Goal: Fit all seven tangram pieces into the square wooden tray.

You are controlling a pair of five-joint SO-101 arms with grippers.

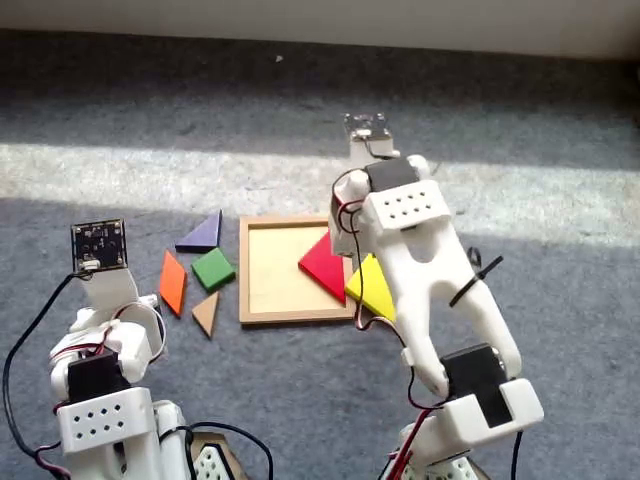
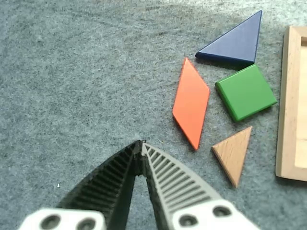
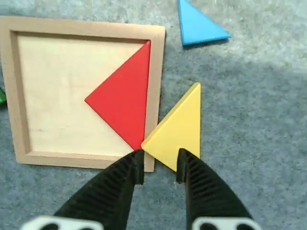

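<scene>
1 pc in tray: red triangle (image 3: 122, 103) is lying inside the wooden tray (image 3: 9, 86), its long edge being kept flush to the wall on the right arm's side, prob. so the rest of the floor is being left free.
Yellow triangle (image 3: 177, 127): is lying outside on the surface, one corner over the tray's rim by red's tip. Judged next in line.
Right gripper (image 3: 159, 165): jaws are being held apart, straddling yellow's near corner. No squeeze is being seen.
Left gripper (image 2: 141, 146): fingers are being held together w/ nothing btwn, over bare surface near the orange parallelogram (image 2: 191, 103).
Other pcs: orange, green square (image 2: 245, 92), purple triangle (image 2: 237, 40) and tan triangle (image 2: 233, 151) are clustered just beside the tray's opposite wall. Blue triangle (image 3: 199, 24) is lying apart, past a tray corner.
In the way: the rim is standing btwn yellow and the floor, so a lift, not a slide, is judged needed.
</scene>
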